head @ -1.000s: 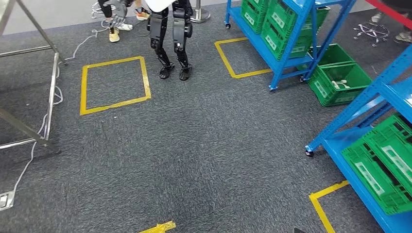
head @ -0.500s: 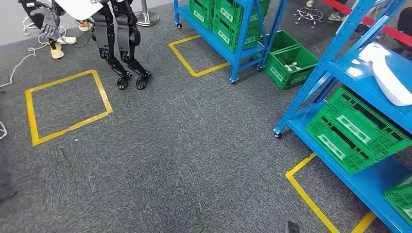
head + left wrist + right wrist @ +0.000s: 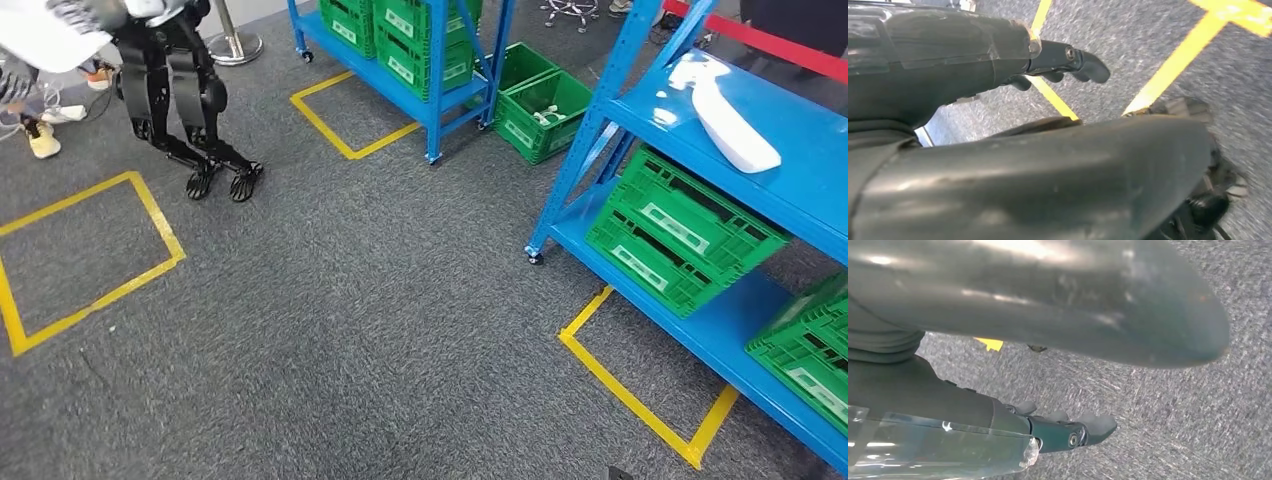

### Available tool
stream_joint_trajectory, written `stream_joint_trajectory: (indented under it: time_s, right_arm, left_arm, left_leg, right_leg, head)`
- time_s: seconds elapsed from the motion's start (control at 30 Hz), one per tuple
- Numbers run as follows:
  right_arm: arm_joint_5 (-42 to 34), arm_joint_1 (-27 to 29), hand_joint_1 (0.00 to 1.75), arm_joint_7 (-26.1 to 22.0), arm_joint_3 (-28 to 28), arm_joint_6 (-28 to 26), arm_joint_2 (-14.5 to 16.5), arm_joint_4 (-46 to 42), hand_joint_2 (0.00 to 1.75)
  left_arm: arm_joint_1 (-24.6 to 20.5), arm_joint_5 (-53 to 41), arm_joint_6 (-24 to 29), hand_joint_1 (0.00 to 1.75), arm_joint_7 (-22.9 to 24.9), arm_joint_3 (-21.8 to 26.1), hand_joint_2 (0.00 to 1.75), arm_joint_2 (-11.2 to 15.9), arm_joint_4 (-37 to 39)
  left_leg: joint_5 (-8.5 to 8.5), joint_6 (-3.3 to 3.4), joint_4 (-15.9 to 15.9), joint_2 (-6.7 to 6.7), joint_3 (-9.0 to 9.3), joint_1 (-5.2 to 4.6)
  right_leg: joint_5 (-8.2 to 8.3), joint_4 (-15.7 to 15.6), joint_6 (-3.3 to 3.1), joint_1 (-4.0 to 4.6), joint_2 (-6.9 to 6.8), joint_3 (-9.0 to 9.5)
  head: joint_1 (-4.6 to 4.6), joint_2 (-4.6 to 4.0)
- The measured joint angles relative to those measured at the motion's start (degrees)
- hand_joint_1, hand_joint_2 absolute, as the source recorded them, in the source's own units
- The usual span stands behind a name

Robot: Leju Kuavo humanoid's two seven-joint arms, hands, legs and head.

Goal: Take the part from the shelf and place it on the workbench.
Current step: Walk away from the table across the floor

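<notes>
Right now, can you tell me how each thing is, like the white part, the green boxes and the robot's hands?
white part: lying flat on the blue shelf, not held.
green crate: sits on the lower shelf board, under the part.
floor crate: open, white pieces inside.
left hand: hanging over the carpet, holds nothing.
right hand: hanging over the carpet, holds nothing.

Readable text: none — no words, numbers or brand names can be made out.
Green crates (image 3: 680,232): pale label panels on their sides — too small to read.
Floor (image 3: 400,330): yellow tape squares (image 3: 642,392), unlettered markings.
</notes>
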Motion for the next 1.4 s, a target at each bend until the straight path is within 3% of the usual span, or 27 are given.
stream_joint_trajectory:
  time_s: [0.07,0.13,0.17,0.23,0.3,0.37,0.43,0.47,0.5,0.57,0.63,0.67,0.7,0.73,0.8,0.87,0.93,0.97,1.03,1.07,1.1,1.17,1.2,1.23,1.3,1.33,1.4]
  right_arm:
    - [-0.1,-0.3,0.00,0.0,0.1,0.1,0.1,0.0,0.00]
    - [-0.4,-0.5,0.00,0.0,0.1,0.3,0.1,0.0,0.00]
    - [-0.5,-0.4,0.00,-0.1,0.1,0.3,0.1,0.0,0.00]
    - [-0.8,-0.2,0.00,-0.1,0.1,0.3,0.2,0.0,0.00]
    - [-1.1,-0.2,0.00,-0.1,0.4,0.3,0.2,0.0,0.00]
    - [-1.3,-0.3,0.00,0.0,0.7,0.3,0.2,0.0,0.00]
    - [-1.5,-0.3,0.00,0.0,0.8,0.2,0.1,0.0,0.00]
    - [-1.5,-0.3,0.00,0.0,0.9,0.2,0.2,0.0,0.00]
    - [-1.6,-0.3,0.00,0.0,1.0,0.2,0.2,0.0,0.00]
    - [-1.6,-0.5,0.00,0.0,1.1,0.1,0.3,0.1,0.00]
    - [-1.7,-0.6,0.00,0.0,1.1,0.1,0.4,0.1,0.00]
    - [-1.7,-0.5,0.00,0.0,1.1,0.1,0.4,0.1,0.00]
    - [-1.7,-0.3,0.00,0.0,1.2,0.1,0.4,0.1,0.00]
    - [-1.8,-0.1,0.00,0.0,1.2,0.1,0.4,0.1,0.00]
    - [-1.8,0.1,0.00,0.0,1.2,0.1,0.3,0.2,0.00]
    - [-1.8,-0.1,0.00,0.0,1.3,0.1,0.2,0.2,0.00]
    - [-1.8,0.0,0.00,0.0,1.3,0.0,0.2,0.2,0.00]
    - [-1.8,0.0,0.00,0.0,1.3,0.0,0.2,0.2,0.00]
    - [-1.8,0.0,0.00,0.1,1.4,-0.1,0.1,0.3,0.00]
    - [-1.8,-0.2,0.00,0.1,1.4,-0.1,0.1,0.3,0.00]
    - [-1.8,-0.3,0.00,0.1,1.5,-0.1,0.1,0.3,0.00]
    - [-1.8,-0.4,0.00,0.1,1.5,-0.1,0.2,0.3,0.00]
    - [-1.8,-0.3,0.00,0.1,1.6,-0.1,0.2,0.3,0.00]
    - [-1.8,-0.2,0.00,0.2,1.6,-0.1,0.2,0.4,0.00]
    - [-1.8,-0.1,0.00,0.2,1.9,0.0,0.2,0.4,0.00]
    - [-1.8,-0.2,0.00,0.3,2.0,0.1,0.2,0.4,0.00]
    - [-1.8,-0.2,0.00,0.5,2.3,0.3,0.2,0.4,0.00]
  left_arm:
    - [0.0,0.1,0.1,0.00,-0.1,0.0,0.00,0.0,0.0]
    - [0.1,0.3,0.1,0.00,-0.1,0.0,0.00,0.0,0.0]
    - [0.2,0.3,0.1,0.00,-0.1,0.0,0.00,0.0,0.0]
    - [0.4,0.4,0.1,0.00,0.0,0.0,0.00,0.0,0.0]
    - [0.4,0.4,0.1,0.00,0.0,0.0,0.00,0.1,0.0]
    - [0.3,0.4,0.1,0.00,0.1,0.0,0.00,0.2,0.1]
    - [0.3,0.4,0.0,0.00,0.2,0.0,0.00,0.2,0.1]
    - [0.3,0.4,0.0,0.00,0.3,0.0,0.00,0.2,0.1]
    - [0.3,0.4,0.0,0.00,0.3,0.0,0.00,0.2,0.1]
    - [0.4,0.4,0.0,0.00,0.3,0.0,0.00,0.1,0.1]
    - [0.5,0.4,-0.1,0.00,0.3,0.0,0.00,0.2,0.1]
    - [0.6,0.4,-0.1,0.00,0.3,0.0,0.00,0.2,0.1]
    - [0.5,0.4,-0.2,0.00,0.3,0.0,0.00,0.2,0.1]
    - [0.5,0.4,-0.3,0.00,0.4,0.0,0.00,0.2,0.1]
    - [0.3,0.4,-0.4,0.00,0.5,0.0,0.00,0.1,0.1]
    - [0.2,0.4,-0.4,0.00,0.5,0.0,0.00,0.1,0.1]
    - [0.1,0.4,-0.4,0.00,0.5,0.0,0.00,0.1,0.1]
    - [0.0,0.4,-0.4,0.00,0.5,0.0,0.00,0.1,0.0]
    - [-0.1,0.4,-0.4,0.00,0.5,0.0,0.00,0.0,0.0]
    - [-0.1,0.4,-0.4,0.00,0.5,0.0,0.00,0.0,0.0]
    - [0.0,0.4,-0.4,0.00,0.5,0.0,0.00,0.0,0.0]
    - [0.2,0.4,-0.4,0.00,0.5,0.0,0.00,0.1,0.0]
    - [0.2,0.4,-0.4,0.00,0.5,0.0,0.00,0.1,0.0]
    - [0.2,0.4,-0.4,0.00,0.5,0.0,0.00,0.1,0.0]
    - [0.2,0.4,-0.4,0.00,0.5,0.0,0.00,0.1,0.0]
    - [0.2,0.3,-0.4,0.00,0.5,0.0,0.00,0.1,0.0]
    - [0.1,0.3,-0.5,0.00,0.5,0.0,0.00,0.1,0.0]
  left_leg:
    - [-2.77,-0.21,6.0,-3.40,-3.02,0.10]
    - [-4.74,-0.31,13.2,-3.85,-7.66,0.12]
    - [-4.20,-0.34,14.7,-3.80,-9.15,0.12]
    - [0.11,-0.24,11.4,-4.19,-9.02,0.14]
    - [4.47,0.13,4.3,-7.21,-6.54,0.38]
    - [5.31,0.53,0.3,-9.44,-4.85,0.50]
    - [4.80,0.94,-0.6,-8.33,-4.31,0.43]
    - [4.82,1.21,-1.0,-7.54,-4.00,0.48]
    - [4.79,1.51,-1.4,-6.54,-3.60,0.58]
    - [4.53,1.97,-1.9,-4.31,-2.80,0.63]
    - [3.98,2.10,-1.9,-2.09,-2.28,0.56]
    - [3.68,2.03,-1.9,-1.17,-1.99,0.58]
    - [3.38,1.92,-1.9,-0.40,-1.66,0.61]
    - [3.07,1.75,-1.9,0.25,-1.24,0.66]
    - [2.43,1.26,-1.9,1.28,-0.48,0.59]
    - [1.94,0.66,-2.0,2.08,-0.02,0.36]
    - [1.67,0.04,-2.3,2.91,0.54,0.32]
    - [1.38,-0.30,-2.3,2.28,0.83,0.43]
    - [-0.35,-0.72,0.2,-1.01,-0.01,0.60]
    - [-1.93,-0.79,3.3,-2.95,-1.63,0.64]
    - [-3.57,-0.74,7.3,-3.90,-3.85,0.62]
    - [-5.03,-0.63,13.7,-3.88,-8.00,0.56]
    - [-4.07,-0.53,14.2,-3.72,-8.92,0.51]
    - [-1.99,-0.37,12.5,-3.59,-8.79,0.44]
    - [2.85,0.16,5.7,-3.78,-6.56,0.28]
    - [4.16,0.45,2.6,-3.98,-5.38,0.21]
    - [4.36,0.73,0.1,-4.33,-4.37,0.14]
  right_leg:
    - [0.08,-0.5,-0.55,-0.22,1.22,0.56]
    - [-0.11,-0.4,-0.89,-0.15,2.78,0.80]
    - [-0.26,-0.4,-0.92,-0.11,3.64,1.00]
    - [-0.70,-0.3,-0.78,-0.14,5.28,1.54]
    - [-1.36,0.2,-0.33,-0.28,6.77,1.79]
    - [-1.75,0.5,0.37,-0.57,8.13,1.46]
    - [-1.71,0.3,1.10,-0.82,9.47,1.18]
    - [-1.87,0.4,1.46,-0.80,9.11,1.13]
    - [-2.54,1.4,1.84,-0.76,7.92,0.66]
    - [-5.46,6.9,2.67,-0.76,4.43,-2.10]
    - [-8.23,14.3,3.40,-1.08,2.98,-6.20]
    - [-8.22,16.1,3.63,-1.26,2.78,-7.39]
    - [-7.03,15.8,3.78,-1.41,2.60,-7.52]
    - [-4.86,13.2,3.83,-1.52,2.26,-6.53]
    - [-0.62,5.4,3.63,-1.37,0.42,-3.09]
    - [0.50,1.1,2.90,-0.94,-1.07,-1.14]
    - [0.08,0.7,2.01,-0.68,-0.60,-0.94]
    - [0.10,0.4,1.64,-0.75,-0.15,-0.75]
    - [0.24,-0.1,0.90,-1.03,0.83,-0.26]
    - [0.24,-0.3,0.58,-1.11,1.28,-0.10]
    - [0.15,-0.3,0.29,-1.04,1.79,-0.01]
    - [-0.14,-0.3,-0.10,-0.77,2.74,0.30]
    - [-0.34,-0.2,-0.16,-0.66,3.18,0.56]
    - [-0.60,-0.2,-0.11,-0.61,3.55,0.89]
    - [-1.29,0.1,0.27,-0.56,4.07,1.43]
    - [-1.63,0.3,0.56,-0.51,4.26,1.55]
    - [-2.07,0.6,0.87,-0.40,4.40,1.53]
  head:
    - [-0.72,0.00]
    - [-1.32,0.00]
    - [-1.49,0.00]
    - [-1.77,0.00]
    - [-2.27,0.00]
    - [-2.67,0.00]
    - [-2.74,0.00]
    - [-2.67,0.00]
    - [-2.40,0.00]
    - [-1.58,0.00]
    - [-1.03,0.00]
    - [-0.88,0.00]
    - [-0.70,0.00]
    - [-0.46,0.00]
    - [0.07,0.00]
    - [0.22,0.00]
    - [0.03,0.00]
    - [-0.05,0.00]
    - [-0.36,0.00]
    - [-0.74,0.00]
    - [-1.21,0.00]
    - [-2.07,0.00]
    - [-2.39,0.00]
    - [-2.64,0.00]
    - [-2.97,0.00]
    - [-3.08,0.00]
    - [-2.95,0.00]
